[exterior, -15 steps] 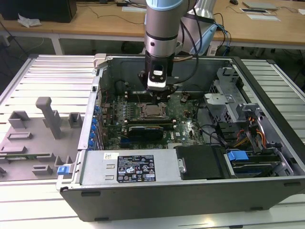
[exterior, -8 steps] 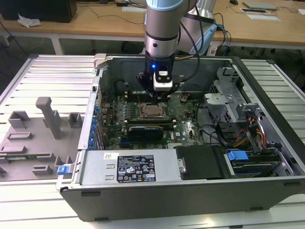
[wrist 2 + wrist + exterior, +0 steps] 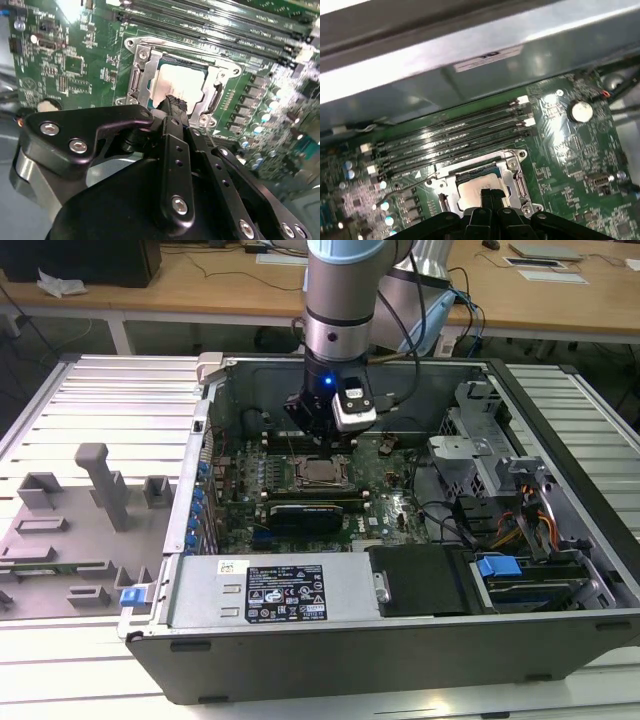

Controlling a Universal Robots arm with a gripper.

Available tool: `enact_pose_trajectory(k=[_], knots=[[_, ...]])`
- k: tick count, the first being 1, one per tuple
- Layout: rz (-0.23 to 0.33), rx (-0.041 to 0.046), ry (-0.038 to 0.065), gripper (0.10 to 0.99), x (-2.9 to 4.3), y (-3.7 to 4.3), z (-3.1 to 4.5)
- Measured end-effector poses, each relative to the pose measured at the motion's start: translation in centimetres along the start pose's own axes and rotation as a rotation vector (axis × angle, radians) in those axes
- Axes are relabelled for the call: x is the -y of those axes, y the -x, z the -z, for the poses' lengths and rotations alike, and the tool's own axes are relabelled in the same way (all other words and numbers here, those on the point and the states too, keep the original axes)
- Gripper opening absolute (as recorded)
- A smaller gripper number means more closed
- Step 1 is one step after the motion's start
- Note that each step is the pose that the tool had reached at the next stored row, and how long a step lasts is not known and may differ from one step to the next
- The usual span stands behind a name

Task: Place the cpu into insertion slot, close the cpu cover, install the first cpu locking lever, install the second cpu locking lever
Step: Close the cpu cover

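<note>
second wrist view: the gripper [image 3: 175,102], fingers pressed together empty, probably as one pushing tip, hangs over the cpu [image 3: 180,82] framed by the lowered cpu cover [image 3: 144,70].

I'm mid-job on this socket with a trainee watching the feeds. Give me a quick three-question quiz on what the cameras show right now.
1. True or false: the cpu shows through the window of the cpu cover.
2. The claw is nearest to: A the memory slots, B the cpu, C the power supply.
3. Fill in: the cpu cover is ___ (raised or lowered).
Key: 1 true; 2 B; 3 lowered.
</note>
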State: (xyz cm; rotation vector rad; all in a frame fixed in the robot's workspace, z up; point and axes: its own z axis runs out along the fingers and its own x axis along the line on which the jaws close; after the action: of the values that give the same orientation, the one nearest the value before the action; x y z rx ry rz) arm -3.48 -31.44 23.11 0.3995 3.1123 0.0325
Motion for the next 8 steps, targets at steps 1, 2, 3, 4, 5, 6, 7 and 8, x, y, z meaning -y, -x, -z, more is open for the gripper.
enact_pose_trajectory(k=[1, 2, 3, 4, 5, 6, 7, 8], knots=[[0.027, -0.0005, 0.0, 0.106, 0.0, 0.0, -0.01], [0.046, -0.001, 0.0, 0.106, 0.0, 0.0, -0.01], [0.065, -0.0013, 0.0, 0.106, 0.0, 0.0, -0.02], [0.103, -0.0022, 0.0, 0.106, 0.0, 0.0, -0.03], [0.135, -0.0028, 0.0, 0.106, 0.0, 0.0, -0.04], [0.154, -0.0032, 0.0, 0.106, 0.0, 0.0, -0.05], [0.171, -0.0035, 0.0, 0.106, 0.0, 0.0, -0.06], [0.191, -0.0039, 0.0, 0.106, 0.0, 0.0, -0.07]])
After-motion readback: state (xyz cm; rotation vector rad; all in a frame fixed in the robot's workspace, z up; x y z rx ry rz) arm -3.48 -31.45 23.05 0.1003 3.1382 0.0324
